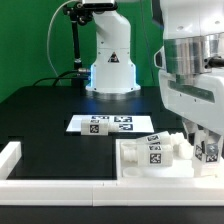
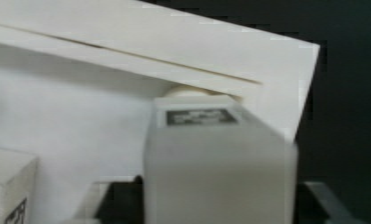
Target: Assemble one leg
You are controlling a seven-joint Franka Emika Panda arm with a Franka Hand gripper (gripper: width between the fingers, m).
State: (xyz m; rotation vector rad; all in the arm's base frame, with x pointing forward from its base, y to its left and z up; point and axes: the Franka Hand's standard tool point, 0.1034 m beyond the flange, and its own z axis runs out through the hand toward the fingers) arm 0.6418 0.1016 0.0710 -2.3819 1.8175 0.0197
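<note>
The gripper (image 1: 205, 150) pinches the leg (image 2: 207, 150) upright between its fingers, tag facing the wrist camera. Just beyond the leg's tip lies the white block (image 1: 150, 160). Farther off, the marker board (image 1: 105, 124) rests on the black table (image 1: 40, 110).

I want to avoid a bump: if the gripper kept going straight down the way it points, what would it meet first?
Most likely the leg it already seems to hold, pressing it against the white block beneath. In the exterior view the gripper hangs over that block's right part. Depth is unclear, so contact can't be confirmed.
</note>
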